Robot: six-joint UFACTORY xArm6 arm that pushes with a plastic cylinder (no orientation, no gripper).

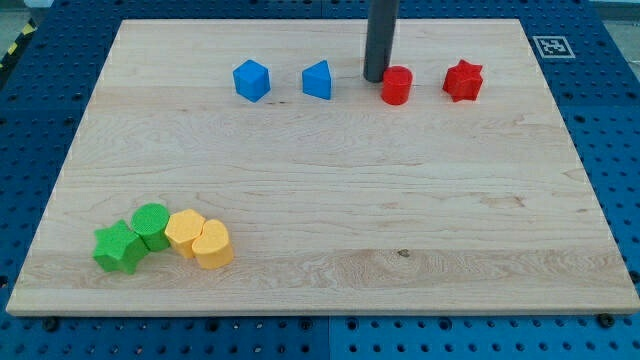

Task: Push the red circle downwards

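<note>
The red circle stands near the view's top, right of centre on the wooden board. My tip is the lower end of a dark rod coming down from the view's top edge; it sits just left of the red circle, touching or almost touching its upper left side. A red star lies to the right of the circle. A blue triangular block lies left of my tip, and a blue cube lies further left.
At the view's bottom left a cluster sits close together: a green star, a green circle, a yellow hexagon-like block and a yellow heart. A marker tag is at the board's top right corner.
</note>
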